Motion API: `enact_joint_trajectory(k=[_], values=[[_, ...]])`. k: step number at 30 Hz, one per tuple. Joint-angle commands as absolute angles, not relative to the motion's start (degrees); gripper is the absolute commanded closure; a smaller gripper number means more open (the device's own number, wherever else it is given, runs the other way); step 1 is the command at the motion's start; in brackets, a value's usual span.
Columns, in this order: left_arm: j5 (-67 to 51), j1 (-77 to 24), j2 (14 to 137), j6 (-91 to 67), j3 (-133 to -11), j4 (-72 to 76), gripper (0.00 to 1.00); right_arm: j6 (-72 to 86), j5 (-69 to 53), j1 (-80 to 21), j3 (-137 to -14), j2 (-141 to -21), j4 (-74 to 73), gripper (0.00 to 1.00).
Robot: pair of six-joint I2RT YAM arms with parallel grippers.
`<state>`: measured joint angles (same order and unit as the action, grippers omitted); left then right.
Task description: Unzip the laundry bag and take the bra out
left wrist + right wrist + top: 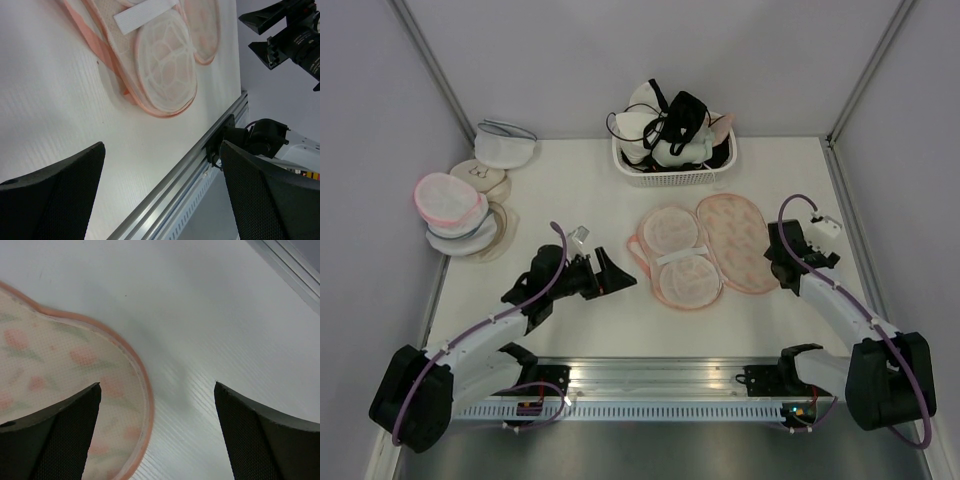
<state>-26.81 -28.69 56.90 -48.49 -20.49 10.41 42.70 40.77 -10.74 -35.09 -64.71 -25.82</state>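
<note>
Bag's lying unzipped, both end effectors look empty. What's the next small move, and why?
Probably ease the left end effector right, toward the laundry bag's left half. The bag lies open flat, whitish domes sit there under a white band, and that end effector is open, empty and nearest. What the domes are, I can't tell for sure.

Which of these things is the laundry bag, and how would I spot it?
Start at the white basket at the back of the table. Just in front of it lies the laundry bag, spread open in two halves. Unlike the round mesh bags stacked far left, it is flat, peach-edged and flower-printed.
</note>
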Motion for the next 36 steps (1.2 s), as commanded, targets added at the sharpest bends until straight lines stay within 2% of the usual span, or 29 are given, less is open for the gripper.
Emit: enact_joint_trajectory(k=[1, 2, 3, 8, 9, 10, 17, 18, 20, 21, 24, 28, 32, 36], values=[[-25.1, -28.7, 54.5, -48.1, -19.2, 9.3, 0.0, 44.1, 36.7, -9.0, -34.9, -66.3, -23.7, 0.02], [-24.5, -28.7, 54.1, -48.0, -19.2, 8.7, 0.0, 44.3, 34.3, -8.8, -34.7, -67.0, -22.5, 0.03], [-24.3, -28.7, 53.8, -47.7, -19.8, 7.9, 0.0, 44.5, 33.0, -8.4, -34.1, -67.5, -21.8, 0.09], [-23.1, -28.7, 52.5, -47.4, -20.4, 5.8, 0.0, 46.2, 28.6, -8.2, -32.7, -69.8, -19.3, 0.25], [-22.9, -28.7, 52.3, -47.4, -20.4, 5.6, 0.0, 46.3, 28.1, -8.3, -31.7, -69.6, -18.7, 0.35], [-22.5, -28.7, 52.4, -47.4, -20.5, 5.5, 0.0, 46.5, 27.7, -8.2, -31.3, -69.3, -17.8, 0.38], [-22.9, -28.7, 53.2, -47.7, -20.3, 5.5, 0.0, 47.1, 25.7, -8.2, -28.6, -69.1, -17.1, 0.46], [-22.9, -28.7, 53.3, -47.8, -20.1, 5.5, 0.0, 47.1, 25.4, -8.2, -28.0, -69.2, -16.5, 0.56], [-22.9, -28.7, 53.3, -48.1, -20.0, 5.5, 0.0, 46.8, 24.5, -8.2, -26.9, -70.0, -15.0, 0.69], [-23.0, -28.7, 53.3, -48.2, -19.8, 5.6, 0.0, 46.8, 23.9, -8.2, -26.5, -70.2, -14.5, 0.82], [-23.3, -28.7, 53.1, -48.5, -19.4, 5.6, 0.0, 45.8, 22.8, -8.2, -26.5, -71.9, -13.6, 0.94], [-23.1, -28.7, 52.1, -49.1, -19.0, 5.6, 0.0, 45.3, 22.2, -8.3, -26.5, -70.9, -13.7, 1.0], [-23.1, -28.7, 50.5, -49.6, -18.5, 5.3, 0.0, 42.7, 18.0, -8.3, -25.3, -66.5, -12.8, 1.0], [-22.0, -28.7, 47.8, -49.7, -18.6, 3.8, 0.0, 34.6, 7.9, -8.3, -24.6, -52.6, -8.8, 0.99]])
